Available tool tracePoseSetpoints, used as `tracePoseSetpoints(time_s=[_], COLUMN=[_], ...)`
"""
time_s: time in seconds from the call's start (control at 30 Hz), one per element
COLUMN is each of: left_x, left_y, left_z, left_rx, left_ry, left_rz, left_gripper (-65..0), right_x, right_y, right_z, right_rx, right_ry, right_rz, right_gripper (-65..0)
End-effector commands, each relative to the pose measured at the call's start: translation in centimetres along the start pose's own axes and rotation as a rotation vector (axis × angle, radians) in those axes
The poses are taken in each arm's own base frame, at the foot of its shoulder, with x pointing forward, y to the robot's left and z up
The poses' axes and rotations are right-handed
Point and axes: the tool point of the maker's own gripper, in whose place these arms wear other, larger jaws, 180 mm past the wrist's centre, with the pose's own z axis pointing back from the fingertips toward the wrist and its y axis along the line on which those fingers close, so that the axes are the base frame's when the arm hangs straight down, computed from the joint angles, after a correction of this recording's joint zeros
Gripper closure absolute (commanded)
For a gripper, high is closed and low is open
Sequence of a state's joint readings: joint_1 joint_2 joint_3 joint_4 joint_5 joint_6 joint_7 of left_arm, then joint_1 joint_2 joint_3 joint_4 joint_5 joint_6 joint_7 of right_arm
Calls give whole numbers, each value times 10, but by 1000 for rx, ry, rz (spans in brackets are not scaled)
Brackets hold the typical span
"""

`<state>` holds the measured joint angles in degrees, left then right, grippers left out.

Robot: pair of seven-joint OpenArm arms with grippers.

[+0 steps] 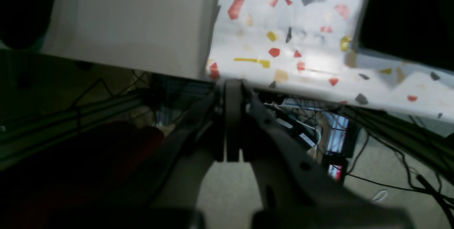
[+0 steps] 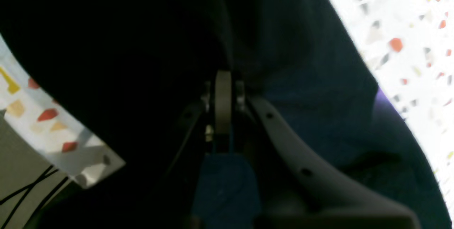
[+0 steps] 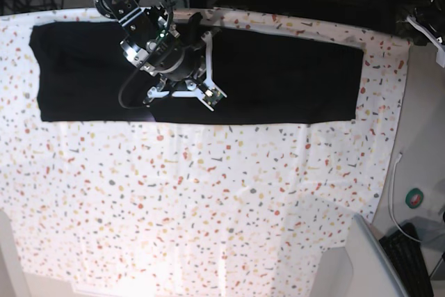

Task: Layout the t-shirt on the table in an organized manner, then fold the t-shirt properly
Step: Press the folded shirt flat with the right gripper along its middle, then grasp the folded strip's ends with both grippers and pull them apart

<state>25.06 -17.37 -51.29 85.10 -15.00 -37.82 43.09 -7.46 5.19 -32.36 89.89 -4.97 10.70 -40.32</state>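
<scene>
t-shirt [image 3: 278,78] part hidden by arm | right hand [image 2: 222,90] pressed together (pinch unclear) | left hand [image 1: 232,94] pressed together

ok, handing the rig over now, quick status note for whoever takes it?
Right tool: shut, over the t-shirt at the far edge; whether it pinches fabric, I cannot tell.
Left tool: shut, empty, off the table's edge, only partly in the base view.
T-shirt: a long flat black band along the far side of the table, apparently already folded lengthwise.
Left, as I judge it: fold the band crosswise into a compact stack, smooth it.
</scene>
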Motion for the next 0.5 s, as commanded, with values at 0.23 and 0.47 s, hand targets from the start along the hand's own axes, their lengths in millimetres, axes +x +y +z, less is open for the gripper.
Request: tracePoseSetpoints(time_s=[0.23, 0.47], left_x=[21, 50], left_y=[7, -30], left_z=[5, 5], left_rx=[12, -51], left_ry=[-51, -110], left_rz=[-30, -131], left_gripper=[0, 0], right_x=[2, 0], right_y=[4, -24], right_z=[-1, 38], right_rx=[6, -77], right_ry=[-14, -30], right_rz=[-10, -59], right_gripper=[0, -285])
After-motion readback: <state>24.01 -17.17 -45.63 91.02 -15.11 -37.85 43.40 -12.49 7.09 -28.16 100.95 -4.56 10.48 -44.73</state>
